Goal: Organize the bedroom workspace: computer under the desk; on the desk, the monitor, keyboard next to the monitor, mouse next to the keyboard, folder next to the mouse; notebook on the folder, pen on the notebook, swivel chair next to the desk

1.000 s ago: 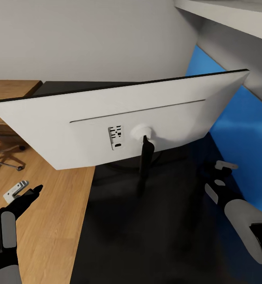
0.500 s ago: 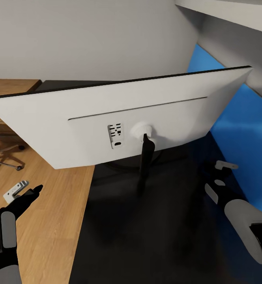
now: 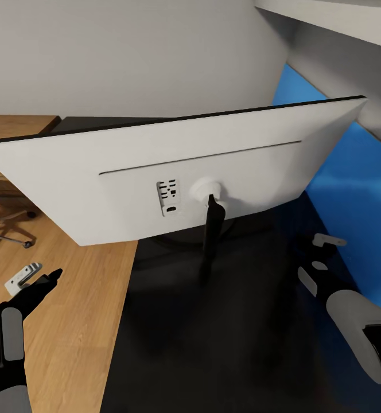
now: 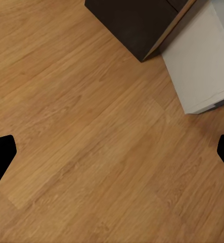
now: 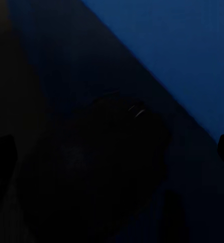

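head cam high, facing down at monitor [image 3: 173, 172] rear, close, left wrist cam facing floor [image 4: 91, 152] below fingers, right wrist cam close over desk [image 5: 91, 177], shared with head

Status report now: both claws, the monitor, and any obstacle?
Left claw open, empty, over wood floor. Right claw open, empty, over desk. Monitor standing on desk, white back facing camera. Nothing between claws and monitor.

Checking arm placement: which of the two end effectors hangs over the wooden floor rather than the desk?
The left end effector, beside the glossy black desk; the right end effector is over it.
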Tool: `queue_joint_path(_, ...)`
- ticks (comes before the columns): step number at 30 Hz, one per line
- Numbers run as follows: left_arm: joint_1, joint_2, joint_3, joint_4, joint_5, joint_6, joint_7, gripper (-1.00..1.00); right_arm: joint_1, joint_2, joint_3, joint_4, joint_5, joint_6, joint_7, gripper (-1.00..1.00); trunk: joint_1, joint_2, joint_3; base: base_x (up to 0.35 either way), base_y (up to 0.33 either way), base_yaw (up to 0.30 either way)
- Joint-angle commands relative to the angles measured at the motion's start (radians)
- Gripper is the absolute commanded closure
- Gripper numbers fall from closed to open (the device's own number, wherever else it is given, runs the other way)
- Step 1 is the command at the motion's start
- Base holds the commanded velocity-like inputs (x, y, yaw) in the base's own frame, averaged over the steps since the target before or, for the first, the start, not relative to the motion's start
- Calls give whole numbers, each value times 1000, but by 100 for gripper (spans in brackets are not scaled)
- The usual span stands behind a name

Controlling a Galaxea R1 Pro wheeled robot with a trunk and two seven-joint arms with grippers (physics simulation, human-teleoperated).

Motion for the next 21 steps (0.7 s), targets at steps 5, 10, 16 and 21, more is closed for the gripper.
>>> queue_joint_path(5,-1,-1,2,-1,1,6,-5,-100,-1,-1,8,6,-10,11,-3,-100,0,-1,-1,0,0,0)
queue_joint_path(10,-1,-1,2,-1,1,6,-5,-100,-1,-1,7,7,-15,38,-3,-100,0,-1,-1,0,0,0)
queue_joint_path(16,-1,-1,2,-1,1,6,-5,-100,-1,-1,8,7,-68,73,7,-100,0,-1,-1,0,0,0)
queue_joint_path(21,-1,-2,3,-1,1,6,-5,-100,-1,-2,8,6,-96,82,17,-100,0,-1,-1,0,0,0)
